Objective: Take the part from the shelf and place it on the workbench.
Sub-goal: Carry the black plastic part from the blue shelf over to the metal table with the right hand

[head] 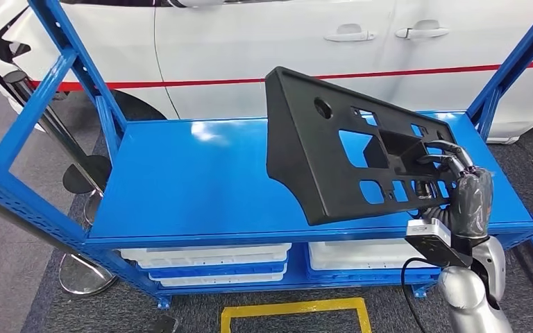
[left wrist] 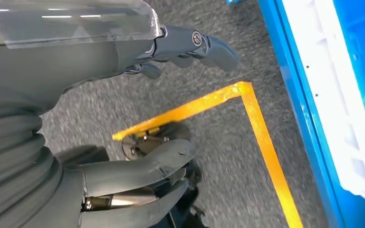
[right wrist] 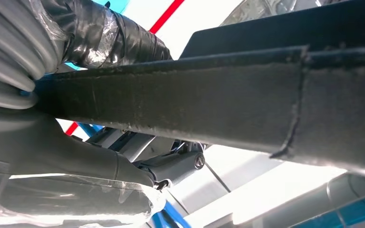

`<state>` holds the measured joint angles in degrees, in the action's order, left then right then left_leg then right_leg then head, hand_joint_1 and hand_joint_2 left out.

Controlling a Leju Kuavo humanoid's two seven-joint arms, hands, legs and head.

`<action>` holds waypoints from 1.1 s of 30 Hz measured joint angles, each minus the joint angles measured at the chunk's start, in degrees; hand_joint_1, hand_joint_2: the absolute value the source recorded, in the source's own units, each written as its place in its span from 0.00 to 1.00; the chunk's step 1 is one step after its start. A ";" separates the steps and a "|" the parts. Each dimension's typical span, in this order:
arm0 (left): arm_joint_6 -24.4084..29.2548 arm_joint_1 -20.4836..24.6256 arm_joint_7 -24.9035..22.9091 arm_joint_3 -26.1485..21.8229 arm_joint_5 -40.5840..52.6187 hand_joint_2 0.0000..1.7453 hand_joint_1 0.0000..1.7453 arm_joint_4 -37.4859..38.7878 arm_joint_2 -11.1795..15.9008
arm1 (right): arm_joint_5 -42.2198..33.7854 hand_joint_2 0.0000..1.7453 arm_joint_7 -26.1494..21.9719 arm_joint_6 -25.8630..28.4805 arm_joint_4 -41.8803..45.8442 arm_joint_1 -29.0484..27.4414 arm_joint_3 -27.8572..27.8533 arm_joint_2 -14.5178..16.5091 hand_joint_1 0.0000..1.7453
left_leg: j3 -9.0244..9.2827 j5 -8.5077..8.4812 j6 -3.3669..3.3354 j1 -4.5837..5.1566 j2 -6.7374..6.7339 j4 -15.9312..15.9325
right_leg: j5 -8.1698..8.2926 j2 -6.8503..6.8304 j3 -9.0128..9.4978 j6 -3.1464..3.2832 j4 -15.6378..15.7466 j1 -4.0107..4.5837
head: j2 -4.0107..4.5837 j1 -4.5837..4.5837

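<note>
Right hand [head: 466,186] gripping one edge, holding the flat black plastic panel [head: 333,146] tilted above the blue shelf [head: 187,180]; long axis runs leftward. Left hand [left wrist: 123,114] hangs empty, fingers apart.

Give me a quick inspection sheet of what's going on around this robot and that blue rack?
Surface: blue shelf, top deck bare and glossy.
Job's thing: black part, tilted up, lifted off the deck.
Clutter: white trays on the lower level.
Hands: right hand grips the part's edge; left hand hangs over the floor, holding nothing, fingers apart.
Cables: black cable by the right wrist.
Surroundings: white car behind; yellow floor tape; grey carpet.
</note>
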<state>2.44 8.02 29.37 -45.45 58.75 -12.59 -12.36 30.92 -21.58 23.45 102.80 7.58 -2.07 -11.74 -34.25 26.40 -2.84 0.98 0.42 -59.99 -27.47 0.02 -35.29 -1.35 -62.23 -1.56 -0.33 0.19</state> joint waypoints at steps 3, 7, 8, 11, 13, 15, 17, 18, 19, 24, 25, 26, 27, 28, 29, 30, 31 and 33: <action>0.10 0.00 0.05 0.14 0.01 1.00 0.00 0.00 0.01 | -0.20 0.00 -0.16 -0.02 0.09 -0.43 -0.03 0.08 1.00 | -0.41 0.25 0.72 -0.01 -0.01 -0.50 | 0.03 0.18 -0.01 0.71 0.65 0.24 | 0.00 0.00; 0.10 -0.02 0.04 0.39 0.30 1.00 0.00 0.00 0.01 | -1.68 0.00 -0.84 -0.36 0.44 -0.54 -0.03 0.44 1.00 | -3.29 4.64 2.21 -0.56 -0.09 -7.45 | 0.34 -0.01 0.20 1.66 1.07 0.05 | 0.00 0.01; 0.10 -0.07 0.02 0.50 0.39 1.00 0.00 0.00 0.01 | -1.95 0.00 -0.97 -0.54 0.50 -0.60 -0.03 0.59 1.00 | -4.84 6.27 2.48 -0.79 -0.09 -10.87 | 0.37 -0.07 0.17 1.77 1.06 0.10 | 0.00 0.01; 0.11 -0.27 -0.10 0.67 0.40 1.00 0.00 0.00 0.01 | -2.26 0.00 -1.20 -0.96 0.52 -0.81 -0.03 0.87 1.00 | -5.93 6.49 2.68 -1.20 -0.10 -13.93 | 0.44 -0.14 0.13 1.83 1.02 0.23 | 0.00 0.01; 0.05 -0.23 -0.20 0.67 0.16 1.00 0.00 0.00 0.01 | -2.32 0.00 -1.27 -1.16 0.52 -0.77 -0.03 0.95 1.00 | -2.45 3.21 2.28 -1.19 -0.09 -7.44 | 0.51 -0.14 0.18 1.73 1.03 0.23 | 0.00 0.01; -0.10 -0.06 -0.36 0.66 -0.09 1.00 0.00 0.00 0.01 | -2.33 0.00 -1.29 -1.50 0.50 -0.69 -0.03 1.03 1.00 | 0.52 1.22 1.73 -0.86 -0.03 -1.58 | 0.73 -0.13 0.08 1.33 1.07 0.26 | 0.00 0.01; -0.25 0.02 -0.65 0.64 -0.26 1.00 0.00 0.00 0.01 | -2.32 0.00 -1.29 -1.83 0.40 -0.65 -0.01 1.15 1.00 | 1.04 0.81 1.21 -0.39 0.04 -0.12 | 1.16 -0.12 -0.10 0.62 1.29 0.14 | 0.00 0.01; -0.26 0.00 -0.85 0.64 -0.31 1.00 0.00 0.00 0.02 | -2.31 0.00 -1.29 -1.93 0.35 -0.64 0.01 1.21 1.00 | 0.97 0.45 0.84 -0.31 0.05 0.18 | 1.38 -0.13 -0.14 0.21 1.49 0.04 | 0.00 0.00; -0.24 -0.01 -1.02 0.63 -0.30 1.00 0.00 0.00 0.02 | -2.29 0.00 -1.28 -1.97 0.29 -0.61 0.02 1.28 1.00 | 0.99 -0.02 0.50 -0.32 -0.01 0.70 | 1.23 -0.13 -0.22 -0.06 1.43 -0.06 | 0.00 0.00; -0.17 0.17 -1.54 0.61 -0.03 1.00 0.00 0.00 0.02 | -2.27 0.00 -1.23 -1.96 -0.21 -0.28 0.11 1.48 1.00 | -0.21 -2.03 -1.03 -0.38 -0.25 2.04 | -7.42 -0.02 -3.93 -0.33 -9.75 0.09 | 0.00 -0.05; -0.19 0.14 -1.61 0.61 -0.02 1.00 0.00 0.00 0.02 | -2.27 0.00 -1.21 -1.97 -0.34 -0.29 0.11 1.50 1.00 | -0.72 -2.26 -1.04 -0.36 -0.25 1.88 | -8.03 -0.03 -4.15 -0.44 -11.43 0.08 | 0.00 -0.06; -0.23 0.09 -1.67 0.60 -0.02 1.00 0.00 0.00 0.02 | -2.27 0.00 -1.20 -1.97 -0.45 -0.28 0.12 1.51 1.00 | -1.27 -2.48 -0.96 -0.36 -0.24 1.66 | -7.60 -0.04 -3.45 -0.57 -11.24 0.02 | 0.00 -0.05; -0.26 0.04 -1.73 0.60 -0.02 1.00 0.00 0.00 0.02 | -2.27 0.00 -1.19 -1.97 -0.51 -0.25 0.13 1.52 1.00 | -1.84 -2.68 -0.83 -0.39 -0.23 1.35 | -6.39 -0.07 -1.68 -0.69 -9.06 -0.08 | 0.00 -0.05; -0.31 0.00 -1.80 0.60 -0.02 1.00 0.00 0.00 0.02 | -2.27 0.00 -1.17 -1.97 -0.52 -0.18 0.13 1.53 1.00 | -2.40 -2.85 -0.67 -0.43 -0.21 0.89 | -5.20 -0.11 0.71 -0.79 -5.52 -0.20 | 0.00 -0.06; -0.34 -0.02 -1.86 0.60 -0.02 1.00 0.00 0.00 0.02 | -2.27 0.00 -1.15 -1.97 -0.53 -0.12 0.14 1.54 1.00 | -2.97 -2.98 -0.44 -0.40 -0.17 0.42 | -4.20 -0.09 2.79 -0.76 -2.34 -0.13 | 0.00 -0.05; -0.37 -0.04 -1.93 0.60 -0.02 1.00 0.00 0.00 0.02 | -2.28 0.00 -1.12 -1.97 -0.51 -0.07 0.16 1.54 1.00 | -3.37 -3.11 -0.19 -0.35 -0.14 -0.02 | -3.54 -0.01 4.14 -0.61 -0.05 -0.05 | 0.00 -0.05; -0.39 -0.05 -1.99 0.60 -0.02 1.00 0.00 0.00 0.03 | -2.29 0.00 -1.09 -1.97 -0.50 -0.02 0.18 1.55 1.00 | -3.66 -3.27 0.10 -0.29 -0.11 -0.36 | -3.43 0.07 4.62 -0.36 1.09 0.10 | 0.00 -0.04; -0.35 -0.09 -2.05 0.60 -0.01 1.00 0.00 0.00 0.03 | -2.31 0.00 -1.04 -1.97 -0.49 0.00 0.22 1.57 1.00 | -3.95 -3.79 0.78 -0.21 -0.05 -0.53 | -3.01 0.21 4.10 0.40 1.18 0.23 | 0.00 -0.03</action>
<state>2.09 7.92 27.32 -44.85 58.75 -12.59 -12.33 28.62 -22.62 21.48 102.31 7.58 -1.85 -10.17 -38.20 22.61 -2.05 0.77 0.37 -60.52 -30.48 0.23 -31.19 -0.95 -61.04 -1.34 -0.33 0.16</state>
